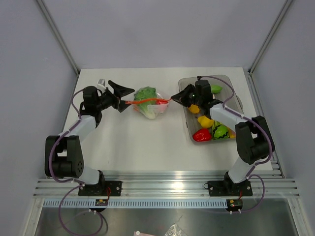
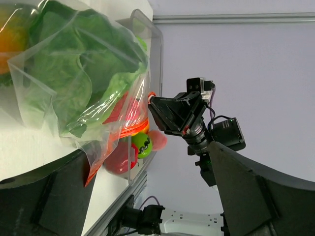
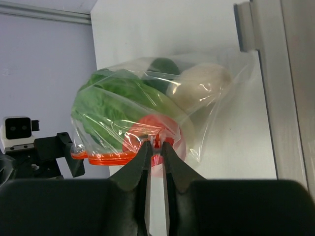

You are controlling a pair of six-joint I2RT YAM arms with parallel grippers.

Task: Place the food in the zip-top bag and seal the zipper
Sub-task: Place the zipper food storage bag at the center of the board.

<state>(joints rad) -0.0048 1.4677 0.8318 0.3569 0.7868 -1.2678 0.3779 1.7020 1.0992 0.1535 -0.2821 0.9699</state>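
The zip-top bag (image 1: pixel 152 110) sits mid-table, holding a green lettuce (image 3: pixel 113 103), a white piece (image 3: pixel 199 86) and a red piece (image 3: pixel 158 129) of food. Its red-orange zipper (image 1: pixel 145 102) runs along the top edge. My right gripper (image 3: pixel 156 146) is shut on the zipper's right end, also visible from above (image 1: pixel 173 99). My left gripper (image 1: pixel 124 98) stands wide open around the zipper's left end. In the left wrist view the bag's orange corner (image 2: pixel 91 172) lies by one finger (image 2: pixel 44 196) of the left gripper (image 2: pixel 147 187).
A grey translucent tub (image 1: pixel 231 81) stands right of the bag, under my right arm. In it lie a red pepper (image 1: pixel 202 135), a green-and-black piece (image 1: pixel 220 130), a yellow piece (image 1: pixel 204 120) and more. The table's metal rail runs along the near edge.
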